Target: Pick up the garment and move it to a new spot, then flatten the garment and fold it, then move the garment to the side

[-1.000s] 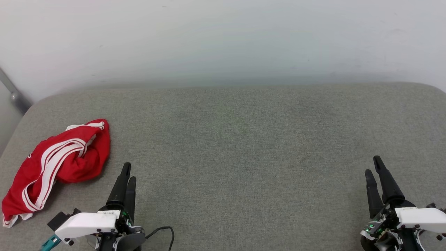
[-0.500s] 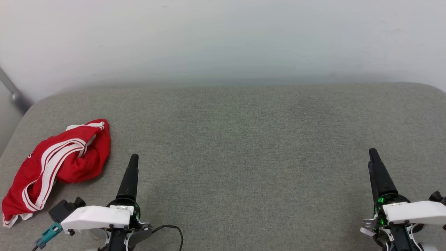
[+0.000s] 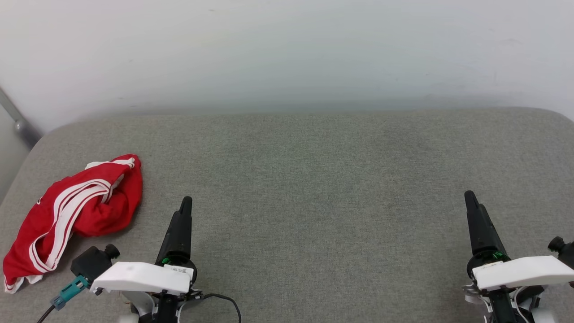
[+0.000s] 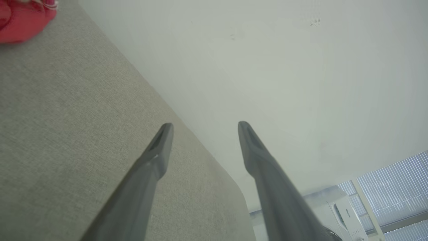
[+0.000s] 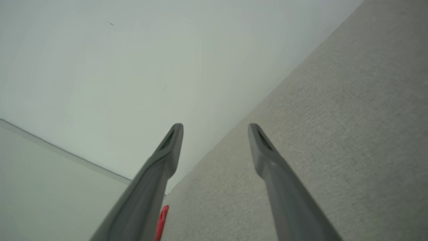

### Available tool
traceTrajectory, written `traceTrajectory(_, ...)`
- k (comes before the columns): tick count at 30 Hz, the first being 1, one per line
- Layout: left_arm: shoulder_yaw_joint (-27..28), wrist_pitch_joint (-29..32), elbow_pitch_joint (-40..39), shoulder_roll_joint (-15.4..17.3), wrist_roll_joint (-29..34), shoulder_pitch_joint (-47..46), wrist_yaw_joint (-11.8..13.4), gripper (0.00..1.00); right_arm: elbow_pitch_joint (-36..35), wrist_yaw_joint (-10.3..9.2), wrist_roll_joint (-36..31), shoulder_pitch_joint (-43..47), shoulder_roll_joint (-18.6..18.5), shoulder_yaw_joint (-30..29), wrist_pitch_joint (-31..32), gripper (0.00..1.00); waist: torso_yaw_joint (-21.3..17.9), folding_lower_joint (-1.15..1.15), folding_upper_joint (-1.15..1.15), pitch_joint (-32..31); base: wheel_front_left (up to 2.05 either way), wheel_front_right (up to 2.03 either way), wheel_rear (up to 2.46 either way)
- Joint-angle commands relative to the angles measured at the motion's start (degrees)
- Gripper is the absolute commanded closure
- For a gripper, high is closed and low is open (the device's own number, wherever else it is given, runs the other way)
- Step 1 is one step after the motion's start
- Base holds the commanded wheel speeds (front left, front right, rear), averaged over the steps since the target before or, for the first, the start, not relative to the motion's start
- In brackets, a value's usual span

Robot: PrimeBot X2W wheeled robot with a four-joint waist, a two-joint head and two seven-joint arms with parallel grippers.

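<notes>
The garment (image 3: 76, 211), red with white stripe trim, lies crumpled at the left edge of the grey padded surface (image 3: 314, 179). A corner of the garment (image 4: 20, 16) shows at the top left of the left wrist view, and a sliver of the garment (image 5: 161, 221) shows low in the right wrist view. My left gripper (image 3: 185, 202) hovers just right of the heap, turned edge-on. Its wrist view shows the left gripper (image 4: 204, 129) open and empty. My right gripper (image 3: 469, 197) is far off at the lower right; the right gripper (image 5: 215, 129) is open and empty too.
A white wall (image 3: 287, 54) rises behind the padded surface. A grey metal bar (image 3: 18, 119) leans at the far left. A black cable (image 3: 224, 300) trails from the left wrist. A white appliance and window blinds (image 4: 394, 180) lie beyond the surface's far end.
Both grippers have rolled from side-by-side fingers to edge-on. The left gripper has shifted right and away from the garment. The right gripper has edged left and forward. The garment has not moved.
</notes>
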Motion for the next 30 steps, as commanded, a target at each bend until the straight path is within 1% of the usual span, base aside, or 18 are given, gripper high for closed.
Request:
traceTrajectory(1,-0.5,-0.6,-1.1,0.5,2.2,-1.1,0.0,0.00,-0.7,0.01,-2.7,-0.6,-0.4,0.1,-0.6,0.00,0.0,0.00,0.00,0.0,0.00,0.00,0.00)
traceTrajectory(8,-1.7,-1.9,-0.8,1.6,11.6,-0.9,0.0,0.00,-0.6,0.00,-11.5,-0.7,-0.4,0.2,-1.9,0.00,0.0,0.00,0.00,-0.2,0.00,0.00,0.00)
traceTrajectory(17,-1.5,-3.5,-0.1,1.7,23.7,-0.8,0.0,0.00,-1.0,0.00,-21.2,-1.0,-0.2,0.2,-3.3,0.00,0.0,0.00,0.00,-0.3,0.00,0.00,0.00)
traceTrajectory(30,-2.2,-5.6,0.4,1.7,37.0,-0.4,0.6,0.00,-2.1,0.00,-32.5,-0.5,0.1,-0.1,-3.3,0.00,0.0,0.00,0.00,-0.3,0.00,0.00,0.00)
